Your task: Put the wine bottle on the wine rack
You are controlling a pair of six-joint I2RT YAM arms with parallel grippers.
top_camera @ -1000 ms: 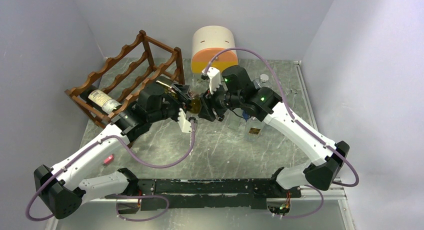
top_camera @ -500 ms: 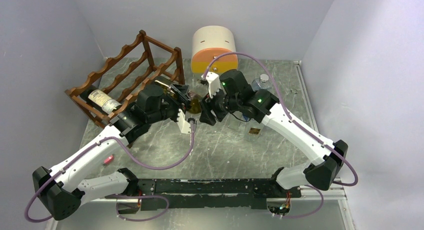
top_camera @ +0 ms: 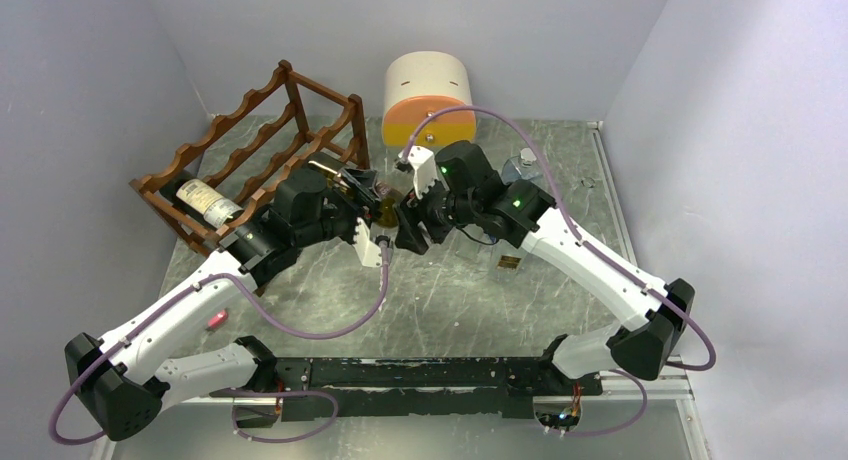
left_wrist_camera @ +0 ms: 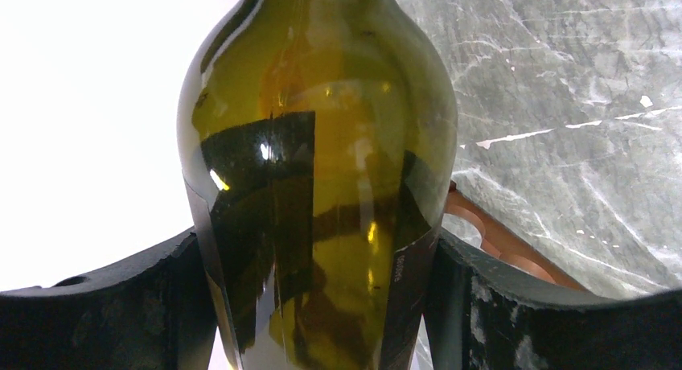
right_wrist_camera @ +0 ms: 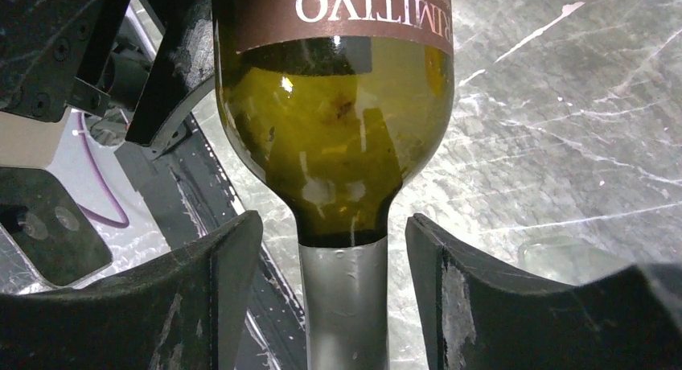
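Observation:
A green wine bottle (top_camera: 386, 212) with a brown label hangs in the air between the two arms at mid-table. My left gripper (top_camera: 368, 206) is shut on its body, and the left wrist view shows the dark fingers (left_wrist_camera: 121, 306) pressed on both sides of the glass (left_wrist_camera: 322, 185). My right gripper (top_camera: 408, 222) is open around the silver-capped neck (right_wrist_camera: 346, 306), with a gap on each side of its fingers (right_wrist_camera: 482, 306). The reddish-brown wine rack (top_camera: 262, 140) stands at the back left, with another bottle (top_camera: 205, 202) lying in its near lower tier.
A cream-and-orange rounded box (top_camera: 428, 95) stands at the back centre. Two clear glass bottles (top_camera: 522, 164) (top_camera: 507, 257) stand right of the right arm. A small pink object (top_camera: 216, 320) lies near the left arm. Grey walls close in the table's sides.
My right gripper has moved a little down and opened wider around the bottle's neck. The left arm and the bottle have barely moved.

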